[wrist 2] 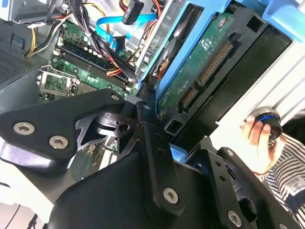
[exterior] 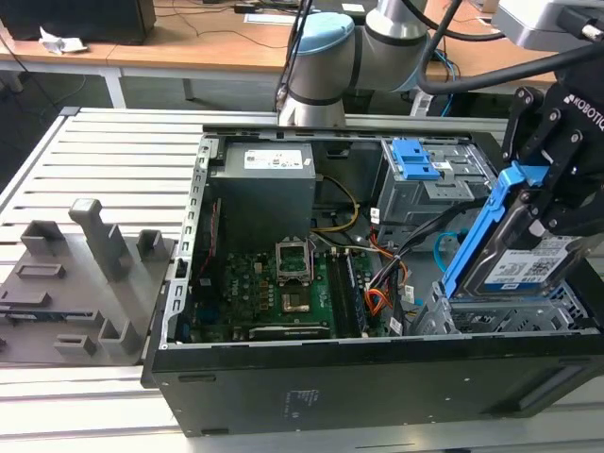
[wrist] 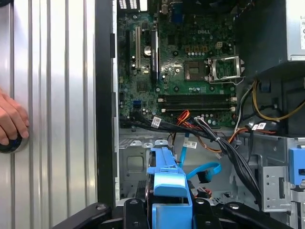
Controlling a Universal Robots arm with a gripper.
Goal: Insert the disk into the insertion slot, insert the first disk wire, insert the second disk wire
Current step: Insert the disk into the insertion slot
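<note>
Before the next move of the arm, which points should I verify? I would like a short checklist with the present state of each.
1. The hand grips the disk: ok.
2. Disk level with the insertion slot: not ok, it is tilted above it.
3. Disk connectors bare: ok, nothing is plugged in.
4. Second disk wire clear of the slot: cannot tell.
5. Person's hand outside the case: ok, on the table.

The arm [exterior: 326, 42] has silver-grey tubes, a light blue joint cap and black cables, while its gripper [exterior: 549, 189] is matte black, fastened with silver screws [wrist 2: 58, 141], and carries white lettering.
</note>
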